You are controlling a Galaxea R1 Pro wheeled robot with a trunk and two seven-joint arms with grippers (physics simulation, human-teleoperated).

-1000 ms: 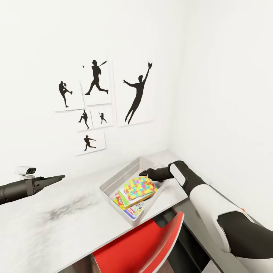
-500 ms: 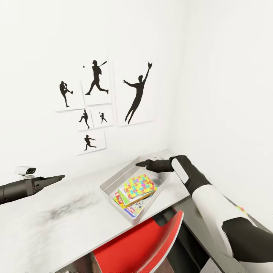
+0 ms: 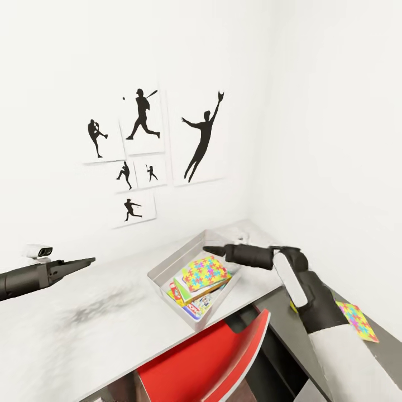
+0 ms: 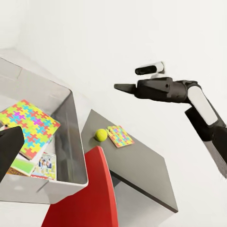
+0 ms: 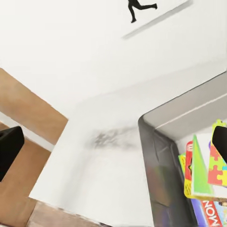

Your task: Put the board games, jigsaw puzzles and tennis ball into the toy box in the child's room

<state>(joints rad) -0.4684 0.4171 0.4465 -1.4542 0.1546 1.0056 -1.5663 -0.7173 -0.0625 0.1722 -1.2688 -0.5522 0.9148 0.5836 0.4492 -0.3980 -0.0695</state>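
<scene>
One jigsaw puzzle (image 3: 204, 272) tops the board games (image 3: 196, 302) in our toy box (image 3: 173, 262) on the table (image 3: 84, 324). Another puzzle (image 4: 119, 135) and the tennis ball (image 4: 100, 135) sit on the lower section. Our right gripper (image 3: 212, 250) hovers above the box, fingers apart; our left gripper's (image 3: 84, 261) fingers too.

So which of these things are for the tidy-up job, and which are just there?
For the job:
- toy box, with a jigsaw puzzle on top of the board games inside it
- second jigsaw puzzle, still out on the dark lower section of the table
- tennis ball, beside that puzzle

Just there:
- red chair
- sports pictures on the wall
</scene>
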